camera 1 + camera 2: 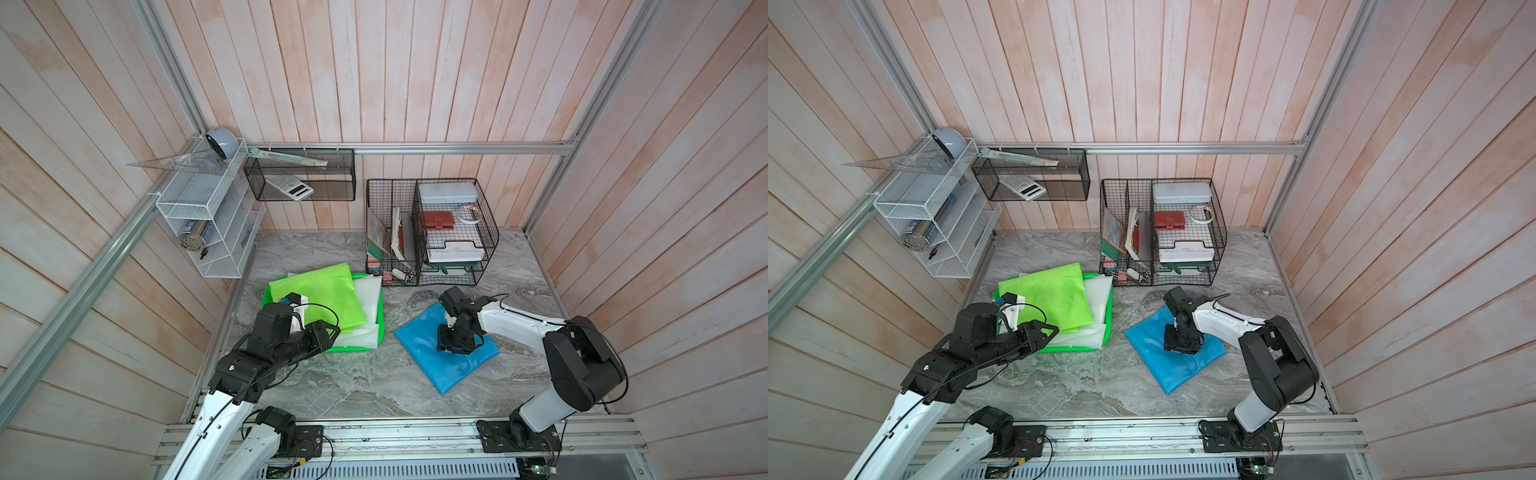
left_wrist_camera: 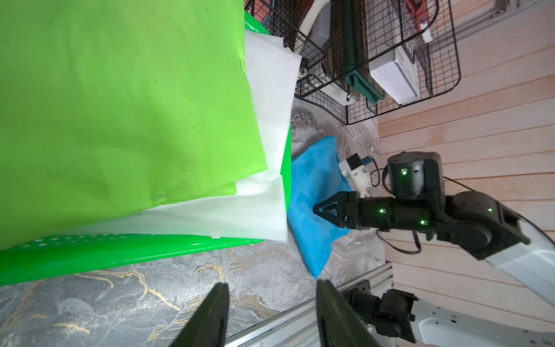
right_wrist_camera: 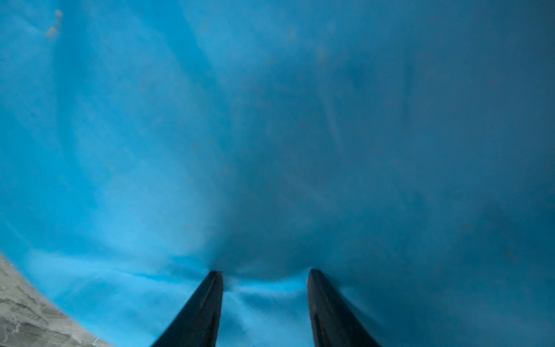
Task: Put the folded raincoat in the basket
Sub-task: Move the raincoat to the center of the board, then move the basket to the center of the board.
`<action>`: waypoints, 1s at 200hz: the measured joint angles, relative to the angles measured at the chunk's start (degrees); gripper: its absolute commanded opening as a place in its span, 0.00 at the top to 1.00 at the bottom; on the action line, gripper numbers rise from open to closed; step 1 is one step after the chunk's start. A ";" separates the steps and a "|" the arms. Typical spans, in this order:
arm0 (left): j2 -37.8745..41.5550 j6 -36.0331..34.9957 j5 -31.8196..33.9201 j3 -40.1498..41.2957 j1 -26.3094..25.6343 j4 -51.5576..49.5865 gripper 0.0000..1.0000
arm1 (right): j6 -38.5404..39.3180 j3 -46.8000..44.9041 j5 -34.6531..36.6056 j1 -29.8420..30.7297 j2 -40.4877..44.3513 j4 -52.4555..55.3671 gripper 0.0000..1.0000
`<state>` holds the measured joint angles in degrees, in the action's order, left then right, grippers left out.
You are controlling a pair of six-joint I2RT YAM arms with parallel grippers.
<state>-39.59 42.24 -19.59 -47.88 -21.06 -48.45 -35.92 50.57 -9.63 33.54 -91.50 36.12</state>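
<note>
A blue folded raincoat (image 1: 419,353) (image 1: 1154,361) lies flat on the marble table, to the right of the green basket (image 1: 353,350) (image 1: 1071,350). My right gripper (image 1: 453,348) (image 3: 265,275) points straight down with both fingertips pressed into the blue sheet. Its jaws stand apart, and the fabric puckers up between them. My left gripper (image 1: 328,332) (image 2: 271,288) hovers open over the basket's near edge (image 2: 120,255), holding nothing. A lime green raincoat (image 1: 320,299) and a white one (image 1: 365,307) lie folded in the basket.
A black wire organiser (image 1: 432,232) full of books and boxes stands behind the blue raincoat. A white wire rack (image 1: 203,220) and a black mesh shelf (image 1: 299,174) hang on the back left walls. Wooden walls close in on both sides.
</note>
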 measured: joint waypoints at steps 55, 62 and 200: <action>-4.17 5.44 2.19 0.39 -7.98 3.17 0.49 | -11.10 -1.81 -6.08 12.02 -1.62 -17.16 0.47; -5.46 5.62 2.67 0.17 -8.96 2.89 0.49 | -12.39 -1.40 -6.67 12.74 -2.25 -18.60 0.46; -13.35 10.23 6.43 10.80 -23.67 9.81 0.53 | 3.48 -0.26 -1.97 -5.29 14.10 -0.39 0.36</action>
<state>-52.95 52.47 -13.17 -37.08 -44.73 -38.63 -32.45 50.30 -11.60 28.25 -77.41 35.73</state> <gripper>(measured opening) 0.473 0.662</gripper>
